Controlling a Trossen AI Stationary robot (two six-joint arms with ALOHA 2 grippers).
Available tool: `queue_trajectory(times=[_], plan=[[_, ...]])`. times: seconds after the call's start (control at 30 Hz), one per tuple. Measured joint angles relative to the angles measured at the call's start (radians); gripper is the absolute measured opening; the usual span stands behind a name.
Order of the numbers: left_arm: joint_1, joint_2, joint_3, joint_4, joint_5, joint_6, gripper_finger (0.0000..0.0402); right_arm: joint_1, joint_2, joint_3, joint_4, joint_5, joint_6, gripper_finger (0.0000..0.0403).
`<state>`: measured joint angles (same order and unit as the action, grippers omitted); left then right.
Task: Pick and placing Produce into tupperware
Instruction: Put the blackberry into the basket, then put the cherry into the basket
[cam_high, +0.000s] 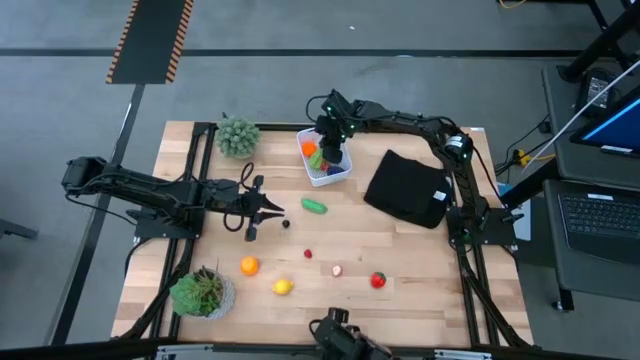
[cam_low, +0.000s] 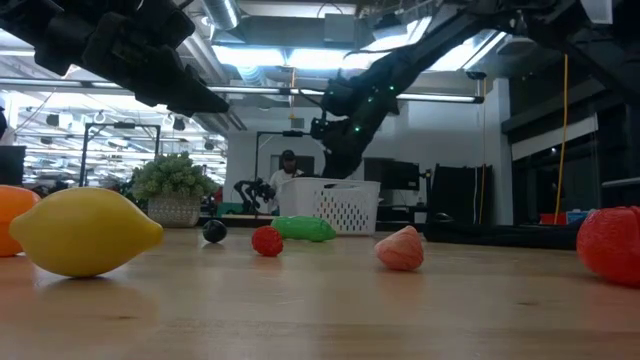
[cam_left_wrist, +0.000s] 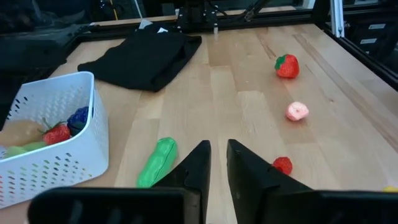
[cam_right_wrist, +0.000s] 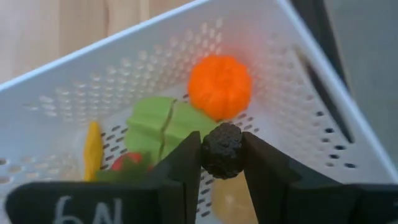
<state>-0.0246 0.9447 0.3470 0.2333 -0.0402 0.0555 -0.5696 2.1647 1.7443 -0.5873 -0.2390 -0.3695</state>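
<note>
Right pincer (cam_right_wrist: 222, 163) grips a dark berry (cam_right_wrist: 222, 149) over the tub (cam_high: 335, 176), beside the black cloth (cam_high: 408, 188). Left pincer (cam_left_wrist: 217, 163), nearly closed, empty, hovers near a green pod (cam_left_wrist: 157, 162); produce dots the counter (cam_high: 400, 270).

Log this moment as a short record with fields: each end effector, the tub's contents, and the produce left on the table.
right end effector: over the white tub, shut on a dark round fruit
left end effector: above the table's left-middle, fingers nearly together, holding nothing
tub contents: orange fruit, light green piece, a yellow piece, something red
left on table: green vegetable, small dark ball, orange, lemon, small red piece, pink piece, strawberry
other: black cloth, two potted plants
</note>
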Motion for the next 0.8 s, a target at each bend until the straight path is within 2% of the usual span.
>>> queue_trajectory(times=[0.13,0.4,0.63,0.8], plan=[[0.0,0.0,0.0,0.0,0.0,0.006,0.0035,-0.013,0.0,0.0,0.016,0.0,0.006,0.0121],[0.0,0.0,0.0,0.0,0.0,0.006,0.0018,-0.027,0.0,0.0,0.036,0.0,0.032,0.0107],[0.0,0.0,0.0,0.0,0.0,0.006,0.0005,-0.028,0.0,0.0,0.072,0.0,0.05,0.0151],[0.0,0.0,0.0,-0.001,0.0,0.007,0.0002,-0.028,0.0,0.0,0.068,0.001,0.051,0.0162]])
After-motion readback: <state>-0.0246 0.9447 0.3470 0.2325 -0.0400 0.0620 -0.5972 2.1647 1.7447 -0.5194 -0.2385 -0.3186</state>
